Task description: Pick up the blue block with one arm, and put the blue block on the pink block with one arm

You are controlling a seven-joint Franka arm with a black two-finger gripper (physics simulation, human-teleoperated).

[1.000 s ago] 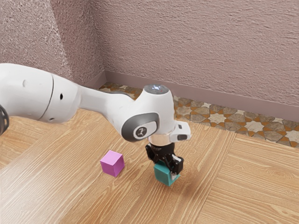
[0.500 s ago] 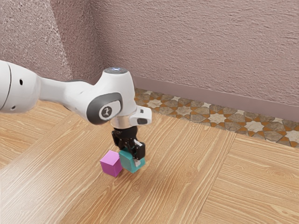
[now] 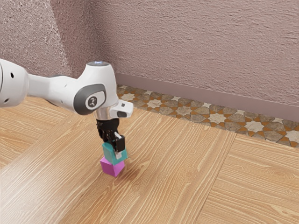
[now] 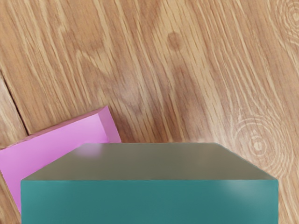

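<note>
Here, the placing step: the gripper point(image 3: 115, 147) clasps the blue block point(image 3: 109, 152) between its fingers, higher than the pink block point(image 3: 112, 168) and still off to one side of it.
Contact beneath the fingers is unclear, perhaps touching; the next move likely calls for settling it squarely, then letting go.

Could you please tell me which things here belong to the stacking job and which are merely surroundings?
Belong to the job: blue block, held in the claw; pink block below and off to one side of it.
Merely surroundings: wooden table; textured wall; patterned floor tiles.
</note>
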